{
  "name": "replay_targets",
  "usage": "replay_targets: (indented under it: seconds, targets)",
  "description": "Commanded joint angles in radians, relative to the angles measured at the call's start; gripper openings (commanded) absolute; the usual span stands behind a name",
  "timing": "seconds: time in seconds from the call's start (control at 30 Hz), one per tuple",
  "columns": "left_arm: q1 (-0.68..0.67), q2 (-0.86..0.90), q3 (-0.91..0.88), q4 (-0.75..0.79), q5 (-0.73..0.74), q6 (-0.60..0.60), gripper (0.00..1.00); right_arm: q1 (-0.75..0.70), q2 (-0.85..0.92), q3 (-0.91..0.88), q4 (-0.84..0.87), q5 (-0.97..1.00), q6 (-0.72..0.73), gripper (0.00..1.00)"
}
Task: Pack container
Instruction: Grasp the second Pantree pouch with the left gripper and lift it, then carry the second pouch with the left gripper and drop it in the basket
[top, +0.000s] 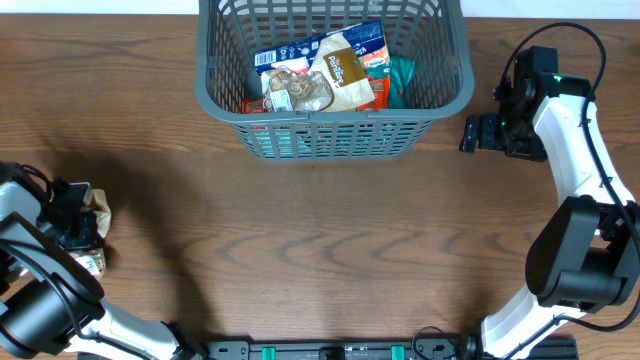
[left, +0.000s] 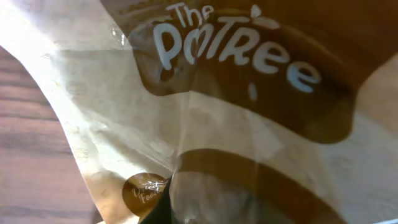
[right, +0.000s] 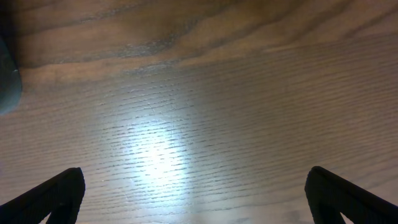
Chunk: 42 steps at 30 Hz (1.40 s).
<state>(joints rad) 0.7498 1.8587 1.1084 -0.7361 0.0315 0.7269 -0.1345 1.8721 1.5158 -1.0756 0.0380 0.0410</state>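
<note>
Left pincer (top: 80, 228) is close upon the snack bag (left: 186, 124) — gripping or not, I cannot tell; the container (top: 330, 135) stands well apart, far and rightward — my right arm (top: 570, 150) is nearer.

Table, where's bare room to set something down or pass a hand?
Widest bare patch: the table's middle, in front of the container. Also bare under the open right gripper, right of the container. Crowded: inside the container, filled with packets, and the left edge, where the left gripper is at a snack bag.
</note>
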Motion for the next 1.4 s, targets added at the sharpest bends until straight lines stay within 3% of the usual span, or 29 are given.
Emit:
replay_targets:
  seconds: [0.0, 0.17, 0.3, 0.5, 0.7, 0.93, 1.17, 1.37]
  targets:
    - [-0.016, -0.011, 0.008, -0.004, 0.063, -0.129, 0.06, -0.003, -0.002, 0.001, 0.002, 0.011, 0.005, 0.99]
    - [-0.074, -0.111, 0.107, -0.026, 0.115, -0.320, 0.06, -0.003, -0.002, 0.001, 0.002, 0.011, 0.002, 0.99]
    - [-0.151, -0.181, 0.271, -0.129, 0.121, -0.491, 0.06, -0.003, -0.002, 0.001, 0.002, 0.011, 0.002, 0.99]
    - [-0.379, -0.205, 0.663, -0.351, 0.171, -0.526, 0.06, -0.003, -0.002, 0.001, 0.002, 0.011, -0.005, 0.99]
    - [-0.688, -0.204, 0.929, -0.378, 0.139, -0.373, 0.05, -0.003, -0.002, 0.001, 0.002, 0.011, -0.005, 0.99]
    - [-1.000, -0.185, 1.051, -0.358, -0.113, -0.218, 0.06, -0.003, -0.002, 0.001, -0.006, 0.011, -0.005, 0.99]
    - [-1.129, -0.113, 1.051, -0.319, -0.039, 0.060, 0.06, -0.003, -0.002, 0.001, -0.006, 0.011, -0.005, 0.99]
    - [-1.162, 0.030, 1.051, -0.110, -0.031, 0.279, 0.06, -0.003, -0.002, 0.001, -0.007, 0.010, -0.005, 0.99]
